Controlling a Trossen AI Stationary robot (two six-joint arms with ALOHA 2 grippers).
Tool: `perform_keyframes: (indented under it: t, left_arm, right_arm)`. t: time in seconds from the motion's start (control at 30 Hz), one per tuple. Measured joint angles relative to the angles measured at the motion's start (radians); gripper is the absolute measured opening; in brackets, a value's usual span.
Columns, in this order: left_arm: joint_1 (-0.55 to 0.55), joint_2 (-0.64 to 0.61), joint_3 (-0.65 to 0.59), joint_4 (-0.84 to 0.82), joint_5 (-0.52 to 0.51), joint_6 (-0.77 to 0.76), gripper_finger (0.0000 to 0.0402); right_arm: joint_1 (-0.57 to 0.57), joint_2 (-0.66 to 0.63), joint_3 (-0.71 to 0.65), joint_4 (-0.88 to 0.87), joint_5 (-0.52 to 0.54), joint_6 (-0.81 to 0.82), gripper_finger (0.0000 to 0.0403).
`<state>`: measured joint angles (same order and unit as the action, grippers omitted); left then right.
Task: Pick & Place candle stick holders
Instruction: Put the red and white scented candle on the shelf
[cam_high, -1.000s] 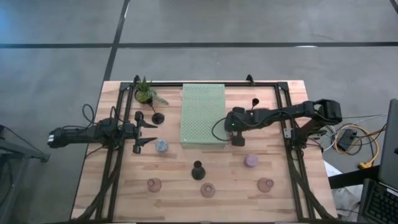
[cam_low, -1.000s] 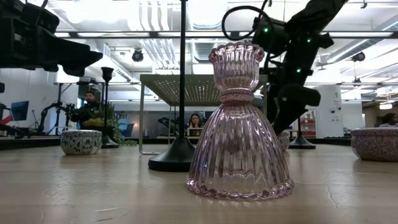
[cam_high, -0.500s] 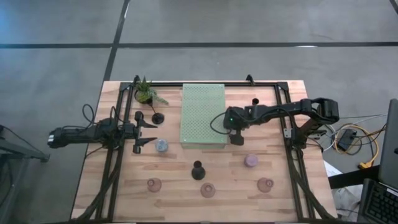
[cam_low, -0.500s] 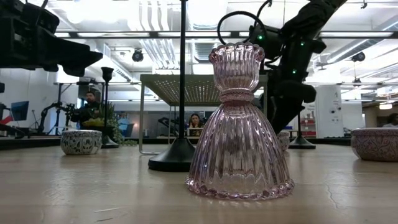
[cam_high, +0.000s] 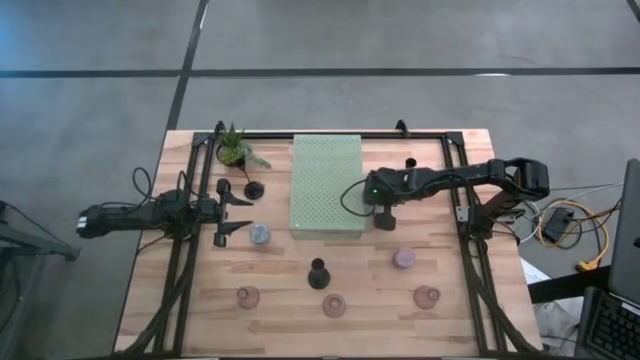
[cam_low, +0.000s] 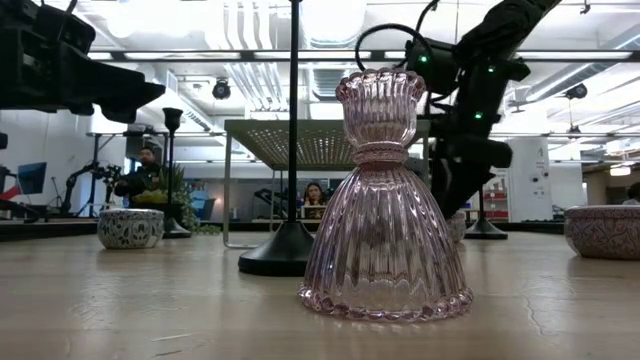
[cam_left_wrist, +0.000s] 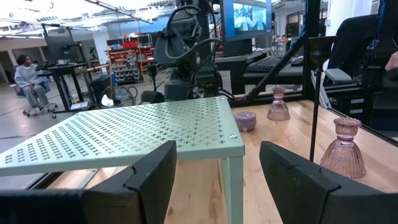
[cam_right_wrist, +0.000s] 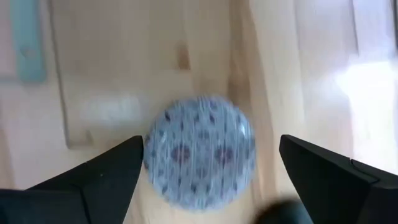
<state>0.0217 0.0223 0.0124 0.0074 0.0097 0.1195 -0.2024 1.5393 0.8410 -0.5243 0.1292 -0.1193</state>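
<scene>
Two dark fingers (cam_right_wrist: 93, 180) of the right gripper (cam_right_wrist: 205, 177) are spread wide above a blue-patterned round ceramic cup (cam_right_wrist: 200, 151); the left gripper (cam_left_wrist: 214, 180) is held open.

In the right wrist view a patterned round cup (cam_right_wrist: 200, 149) shows slightly blurred, its markings still visible. The low view cuts off the black candlestick (cam_low: 292, 120) at the top and a cup (cam_low: 606, 230) at the right edge. From above, the right gripper (cam_high: 384, 222) hides whatever lies beneath it near the green stand's corner.
</scene>
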Motion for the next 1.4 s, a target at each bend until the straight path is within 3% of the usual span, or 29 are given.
perform_keyframes:
  t: [0.57, 1.03, 1.4]
  left_arm:
    - [0.0, 0.001, 0.0, 0.0, 0.0, 0.0, 0.0236]
    - [0.0, 0.001, 0.0, 0.0, 0.0, 0.0, 0.0236]
    - [0.0, 0.001, 0.0, 0.0, 0.0, 0.0, 0.0236]
  right_arm:
    - [0.001, -0.042, -0.047, 0.068, -0.026, 0.007, 0.037]
    - [-0.004, 0.081, -0.052, 0.128, -0.054, 0.021, 0.0368]
    - [-0.007, 0.091, -0.054, 0.141, -0.057, 0.024, 0.0325]
